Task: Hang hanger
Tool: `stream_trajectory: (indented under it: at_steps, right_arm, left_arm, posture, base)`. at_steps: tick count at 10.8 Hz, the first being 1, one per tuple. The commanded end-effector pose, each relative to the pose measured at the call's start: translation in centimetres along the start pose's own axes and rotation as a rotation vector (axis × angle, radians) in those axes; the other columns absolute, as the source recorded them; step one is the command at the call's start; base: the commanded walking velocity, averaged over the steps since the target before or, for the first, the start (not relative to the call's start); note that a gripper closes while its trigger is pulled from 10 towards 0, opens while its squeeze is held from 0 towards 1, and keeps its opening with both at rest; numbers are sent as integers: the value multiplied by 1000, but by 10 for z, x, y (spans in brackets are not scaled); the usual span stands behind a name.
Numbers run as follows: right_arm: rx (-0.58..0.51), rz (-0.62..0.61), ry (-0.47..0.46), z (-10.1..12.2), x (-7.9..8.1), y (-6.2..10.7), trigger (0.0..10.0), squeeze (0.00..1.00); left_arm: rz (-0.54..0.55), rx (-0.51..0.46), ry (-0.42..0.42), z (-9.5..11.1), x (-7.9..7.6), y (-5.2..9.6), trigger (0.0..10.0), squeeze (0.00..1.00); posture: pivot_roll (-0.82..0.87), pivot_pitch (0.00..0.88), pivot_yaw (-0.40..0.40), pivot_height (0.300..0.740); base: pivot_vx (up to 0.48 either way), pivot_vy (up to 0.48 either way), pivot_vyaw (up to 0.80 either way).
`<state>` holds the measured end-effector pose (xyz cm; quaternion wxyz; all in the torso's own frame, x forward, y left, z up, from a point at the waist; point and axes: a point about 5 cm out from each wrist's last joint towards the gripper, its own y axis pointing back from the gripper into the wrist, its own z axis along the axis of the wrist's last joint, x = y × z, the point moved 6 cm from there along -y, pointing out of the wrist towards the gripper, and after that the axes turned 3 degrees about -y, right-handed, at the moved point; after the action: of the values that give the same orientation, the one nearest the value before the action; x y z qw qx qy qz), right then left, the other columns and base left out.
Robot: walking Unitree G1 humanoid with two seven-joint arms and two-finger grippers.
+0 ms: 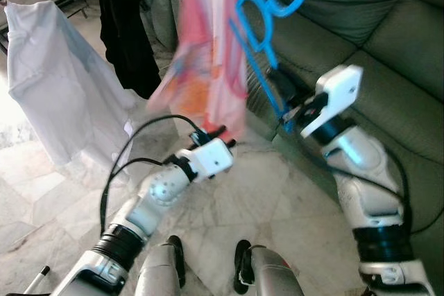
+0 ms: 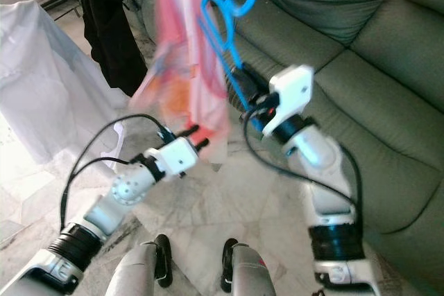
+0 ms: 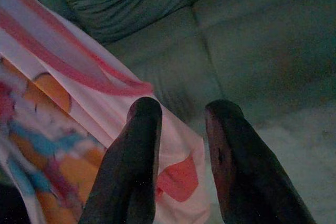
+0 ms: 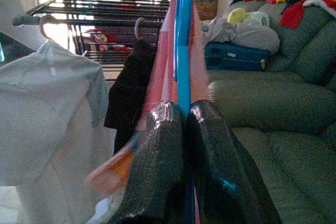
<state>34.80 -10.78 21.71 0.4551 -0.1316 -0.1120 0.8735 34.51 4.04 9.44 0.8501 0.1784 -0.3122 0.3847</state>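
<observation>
Right hand point(image 1: 283, 117) clenched on the thin blue plastic hanger point(image 1: 260, 29), with a pink printed cloth point(image 1: 208, 60) on it. Left hand point(image 1: 220, 132) released, fingers apart beside the cloth's bottom edge. Behind, a dark green sofa point(image 1: 388, 39).

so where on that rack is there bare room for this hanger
Bare rail lies between the white shirt's hook and the black garment's hook. Right of that hook, the blue hanger in the right gripper hides the rail.

Right arm raised, elbow bent, its right tool point(image 4: 181, 124) pinched tight, fingers nearly touching; left arm reaches forward lower down, left tool point(image 3: 181, 129) with fingers parted
</observation>
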Motion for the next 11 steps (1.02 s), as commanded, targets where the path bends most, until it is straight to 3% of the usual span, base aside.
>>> stream_trajectory:
  at_steps: [1, 2, 5, 7, 8, 10, 11]
  right_arm:
    - [-35, 17, 52, 6, 2, 4, 10000, 0]
    - [-17, 27, 105, -8, -1, 22, 10000, 0]
    - [26, 27, 111, -24, -7, 36, 10000, 0]
    - [17, 62, 68, -27, -3, 36, 10000, 0]
    - [5, 100, 51, -27, 3, 34, 10000, 0]
    - [21, 192, 38, -29, 12, 32, 10000, 0]
    - [30, 241, 18, -30, 16, 32, 10000, 0]
  left_arm:
    - [42, 19, 5, -6, 9, 4, 10000, 1000]
    - [182, 47, 5, -16, 42, 12, 10000, 1000]
    - [313, 41, -8, -18, 87, 25, 10000, 1000]
    - [419, -2, 88, -7, 115, 23, 10000, 1000]
    - [507, -41, 248, -1, 130, 20, 10000, 1000]
    - [502, -121, 422, 16, 132, 9, 10000, 1000]
    - [504, -134, 453, 19, 133, 8, 10000, 1000]
  posture:
    - [-51, 215, -30, 740]
    - [-49, 218, -30, 740]
    - [-42, 220, -31, 740]
    - [-37, 218, -32, 740]
    - [-37, 218, -32, 740]
    - [-45, 214, -28, 740]
    - [-46, 215, -27, 740]
  base:
    - [0, 0, 0]
    - [0, 0, 0]
    - [0, 0, 0]
    - [0, 0, 0]
    - [0, 0, 0]
    - [0, 0, 0]
    - [0, 0, 0]
